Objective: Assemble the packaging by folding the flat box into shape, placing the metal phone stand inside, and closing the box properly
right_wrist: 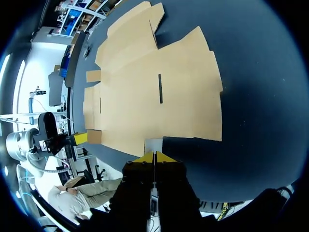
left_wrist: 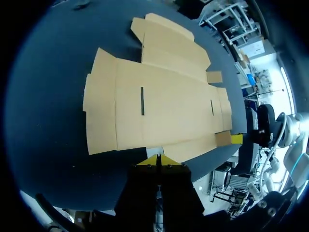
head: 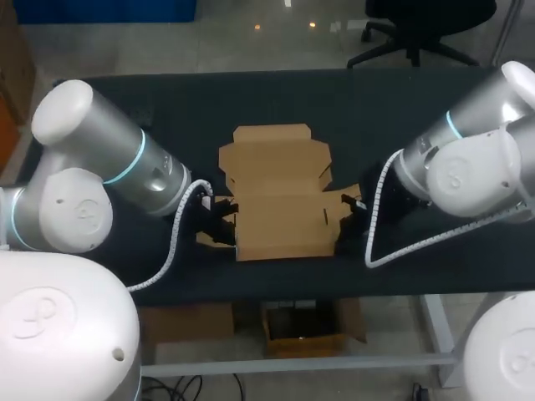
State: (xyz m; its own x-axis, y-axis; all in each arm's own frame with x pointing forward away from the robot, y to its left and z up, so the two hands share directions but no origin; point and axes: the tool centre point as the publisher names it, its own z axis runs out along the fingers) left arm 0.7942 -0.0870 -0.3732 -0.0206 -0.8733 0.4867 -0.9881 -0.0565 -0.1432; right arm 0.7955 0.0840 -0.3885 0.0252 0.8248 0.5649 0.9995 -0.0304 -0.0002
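Note:
A flat, unfolded brown cardboard box (head: 280, 196) lies spread on the black table, its flaps and two slots showing in both wrist views (left_wrist: 159, 106) (right_wrist: 154, 92). My left gripper (head: 219, 219) sits low at the box's left side; in its wrist view its yellow tips (left_wrist: 159, 162) are pressed together at the edge of a side flap. My right gripper (head: 349, 207) stands at the box's right side, shut as well (right_wrist: 154, 157), with a small tab (right_wrist: 153, 144) just ahead of its tips. No metal phone stand is in any view.
The table's front edge (head: 292, 284) runs close to the box's near side. The black tabletop (head: 184, 109) stretches out beyond the box at the back and on both sides.

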